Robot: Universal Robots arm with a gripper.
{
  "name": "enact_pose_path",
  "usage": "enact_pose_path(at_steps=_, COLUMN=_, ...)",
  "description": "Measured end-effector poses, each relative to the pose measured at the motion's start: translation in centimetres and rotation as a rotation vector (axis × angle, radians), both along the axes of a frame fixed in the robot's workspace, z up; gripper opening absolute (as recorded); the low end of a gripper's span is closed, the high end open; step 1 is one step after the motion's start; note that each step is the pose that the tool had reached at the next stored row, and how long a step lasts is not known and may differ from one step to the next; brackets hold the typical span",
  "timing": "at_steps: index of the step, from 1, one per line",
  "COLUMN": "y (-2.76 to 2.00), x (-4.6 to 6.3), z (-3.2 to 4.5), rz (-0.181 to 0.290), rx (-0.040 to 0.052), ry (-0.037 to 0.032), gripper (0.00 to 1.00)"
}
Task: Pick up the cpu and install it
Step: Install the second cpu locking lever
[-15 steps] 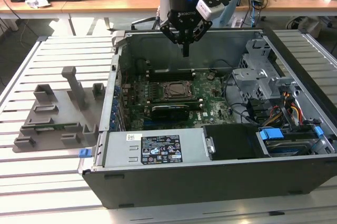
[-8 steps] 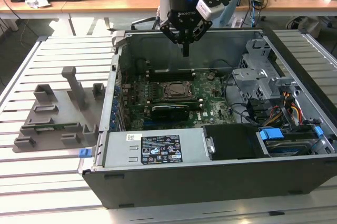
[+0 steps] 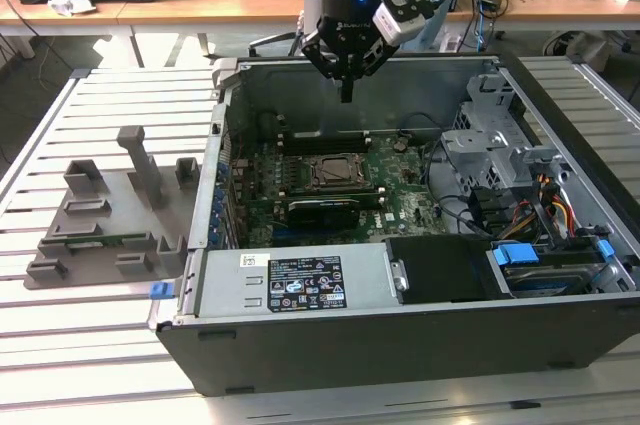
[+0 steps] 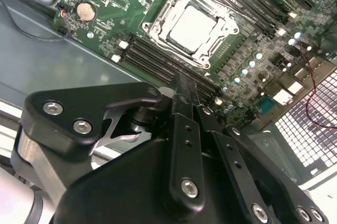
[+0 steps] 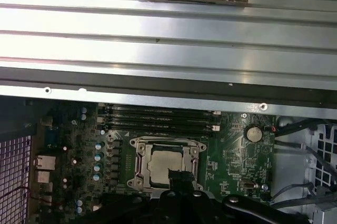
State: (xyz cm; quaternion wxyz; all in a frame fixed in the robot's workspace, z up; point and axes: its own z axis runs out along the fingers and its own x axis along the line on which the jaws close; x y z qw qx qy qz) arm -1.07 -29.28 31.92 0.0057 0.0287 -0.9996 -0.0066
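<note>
We see the cpu point(image 4: 194, 26) already lying in its socket frame point(image 4: 158, 17) at the upper middle of the second wrist view, while our gripper point(image 3: 347, 93) hovers above, fingers pressed together and empty, so a careless descent could knock the chip askew.

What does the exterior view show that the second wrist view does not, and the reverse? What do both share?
Exterior view: the grey plastic holder blocks on the slatted metal table, beside the open black computer case. Second wrist view: the silver bolt heads on the black end effector. Both: the flat square silver cpu lying in its square metal socket frame, and the end effector.
</note>
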Motion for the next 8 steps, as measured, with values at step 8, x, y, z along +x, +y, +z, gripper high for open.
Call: enact_pose_path(at_steps=8, y=-0.33, x=0.03, z=-0.01, rz=0.0, rx=0.0002, ry=0.0001, gripper=0.11)
